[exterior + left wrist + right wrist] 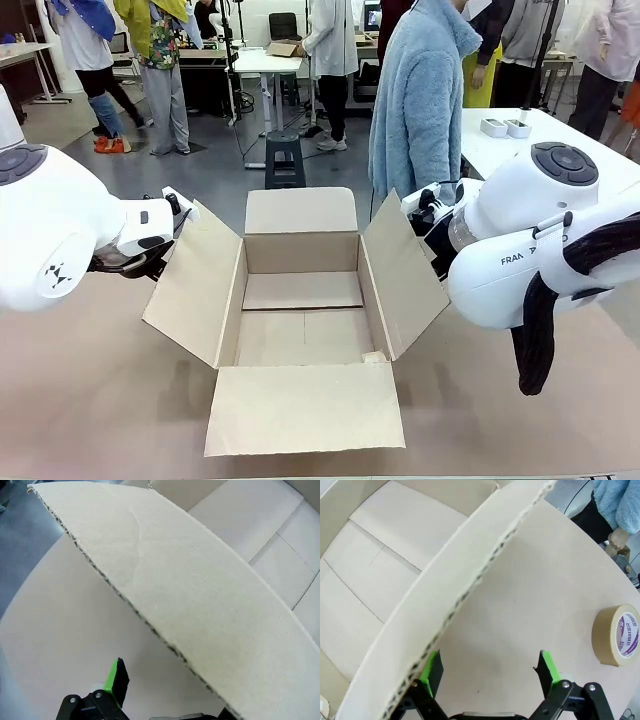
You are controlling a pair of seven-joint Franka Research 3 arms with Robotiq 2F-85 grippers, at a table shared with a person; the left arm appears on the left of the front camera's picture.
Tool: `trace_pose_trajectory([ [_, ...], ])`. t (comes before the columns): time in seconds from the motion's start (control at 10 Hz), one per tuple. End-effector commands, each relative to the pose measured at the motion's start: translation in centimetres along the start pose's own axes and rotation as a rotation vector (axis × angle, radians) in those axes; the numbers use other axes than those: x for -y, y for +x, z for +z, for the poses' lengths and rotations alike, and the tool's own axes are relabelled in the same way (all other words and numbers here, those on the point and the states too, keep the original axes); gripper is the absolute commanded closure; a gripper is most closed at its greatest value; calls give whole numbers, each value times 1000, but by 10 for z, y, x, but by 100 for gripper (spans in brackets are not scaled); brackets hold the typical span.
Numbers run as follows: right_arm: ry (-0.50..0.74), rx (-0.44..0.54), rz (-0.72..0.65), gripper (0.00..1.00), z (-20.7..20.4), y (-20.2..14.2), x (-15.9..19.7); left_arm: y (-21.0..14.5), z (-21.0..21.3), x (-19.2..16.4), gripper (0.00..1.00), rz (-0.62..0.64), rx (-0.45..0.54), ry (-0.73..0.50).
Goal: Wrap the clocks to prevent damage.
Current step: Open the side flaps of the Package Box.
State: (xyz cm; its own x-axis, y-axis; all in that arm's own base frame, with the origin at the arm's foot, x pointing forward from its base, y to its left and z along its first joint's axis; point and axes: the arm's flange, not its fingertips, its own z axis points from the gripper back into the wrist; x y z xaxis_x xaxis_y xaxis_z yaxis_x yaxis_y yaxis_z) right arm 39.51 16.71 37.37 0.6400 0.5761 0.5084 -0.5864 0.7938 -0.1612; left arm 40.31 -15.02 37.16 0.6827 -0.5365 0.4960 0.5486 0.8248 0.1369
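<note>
The clocks are out of view. An open cardboard box (300,252) stands in the middle of the table with all its flaps spread and nothing inside. My left gripper (172,215) is open at the top outer edge of the left flap (195,285). In its wrist view (170,692) one green-padded finger (117,677) shows and the flap edge (165,595) covers the other. My right gripper (428,212) is open at the outer side of the right flap (405,275). In its wrist view (489,667) the flap edge (470,580) runs over one finger (431,667).
A roll of brown tape (617,635) lies on the table to the outer side of the right flap. A person in a light blue fleece coat (420,100) stands at the far side. A white table (500,140) is at the back right.
</note>
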Motion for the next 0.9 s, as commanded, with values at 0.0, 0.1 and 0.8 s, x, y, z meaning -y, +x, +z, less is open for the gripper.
trace_pose_trajectory([
  [0.0,0,0,0,0,0,0,0,0,0,0,0,0,0,0],
  [0.1,-11,17,-2,0,37,21,7,26,35,-13,0,-61,-59,66],
  [0.8,-204,-60,19,0,249,108,10,115,229,-59,0,-135,-97,212],
])
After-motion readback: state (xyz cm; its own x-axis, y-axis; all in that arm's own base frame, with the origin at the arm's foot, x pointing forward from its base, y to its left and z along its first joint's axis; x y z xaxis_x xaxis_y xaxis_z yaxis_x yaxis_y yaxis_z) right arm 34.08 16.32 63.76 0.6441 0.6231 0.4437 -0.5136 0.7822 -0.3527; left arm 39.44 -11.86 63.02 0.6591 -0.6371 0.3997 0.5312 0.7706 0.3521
